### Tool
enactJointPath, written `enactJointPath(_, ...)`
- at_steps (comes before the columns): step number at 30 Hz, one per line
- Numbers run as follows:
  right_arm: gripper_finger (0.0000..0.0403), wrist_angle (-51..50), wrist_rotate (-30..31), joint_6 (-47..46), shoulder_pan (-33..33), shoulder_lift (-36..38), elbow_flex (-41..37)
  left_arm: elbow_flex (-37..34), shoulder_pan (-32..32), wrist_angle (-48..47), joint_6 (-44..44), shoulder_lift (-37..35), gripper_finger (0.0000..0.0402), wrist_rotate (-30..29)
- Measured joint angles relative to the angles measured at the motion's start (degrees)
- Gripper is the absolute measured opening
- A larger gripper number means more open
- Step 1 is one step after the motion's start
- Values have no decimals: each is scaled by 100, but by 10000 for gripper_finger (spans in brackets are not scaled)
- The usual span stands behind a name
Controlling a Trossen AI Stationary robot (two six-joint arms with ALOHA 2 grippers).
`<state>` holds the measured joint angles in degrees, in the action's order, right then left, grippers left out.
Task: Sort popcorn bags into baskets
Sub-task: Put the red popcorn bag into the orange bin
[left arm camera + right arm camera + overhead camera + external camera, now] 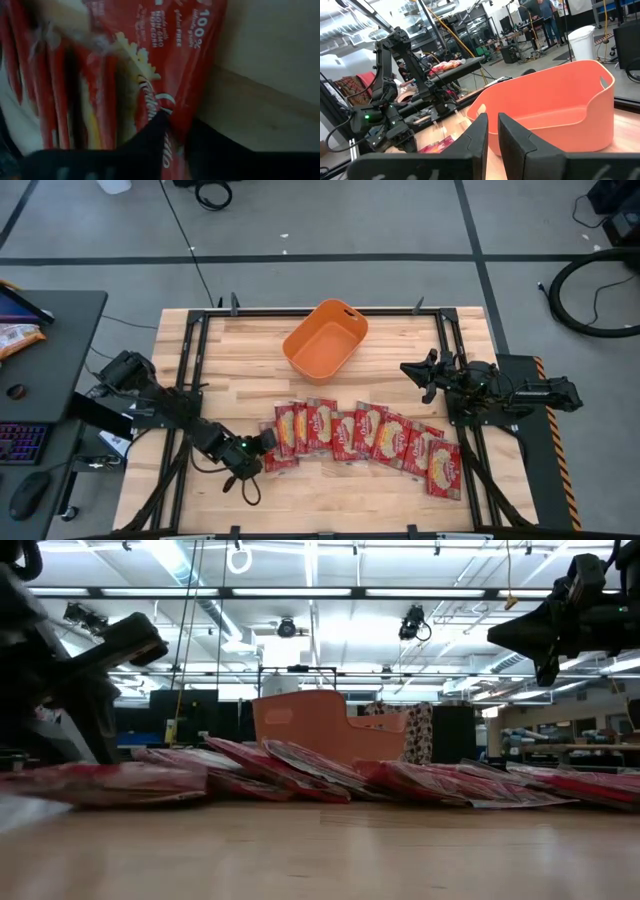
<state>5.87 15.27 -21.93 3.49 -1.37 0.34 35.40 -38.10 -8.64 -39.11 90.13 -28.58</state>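
Observation:
Several red popcorn bags [360,435] lie in an overlapping row across the near part of the wooden table, each resting partly on its neighbour. My left gripper [267,442] is at the row's left end, shut on the leftmost bag [150,60]. The orange basket [325,340] stands at the far middle of the table and looks empty. My right gripper [420,375] hovers at the right side, well above the table. Its fingers [492,127] are nearly together with nothing between them, pointing toward the basket [555,110]. My left gripper pinches the leftmost bag between its two fingers near one edge of the wrapper [175,117]. It comes slanting down from the table's left side. The bag still lies on the table against the neighbouring bags.
Bare wood lies between the basket and the row of bags, and along the near edge. Black frame rails [190,380] run down both sides of the table. A dark side desk [50,360] at the left holds a keyboard, a mouse and an orange-and-white snack bag [15,337].

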Motion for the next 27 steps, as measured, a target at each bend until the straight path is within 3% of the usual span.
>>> enactJointPath(2, 48, 1, 1, 1, 0, 0, 1, 119, -51, -286, 683, -62, 14, 25)
enactJointPath(6, 48, 2, -2, 0, 0, 0, 0, 652, -71, -1341, 1796, -230, 12, 443)
enactJointPath(16, 48, 103, -13, 0, 0, -2, 0, 2714, 596, -4671, 4495, -545, 12, 2604)
enactJointPath(23, 48, 136, -15, 0, 0, -1, 0, 3450, 1450, -4651, 5609, -545, 11, 3874)
enactJointPath(27, 48, 146, -15, 2, 0, 0, 0, 3510, 2000, -3928, 6307, -545, 11, 4084)
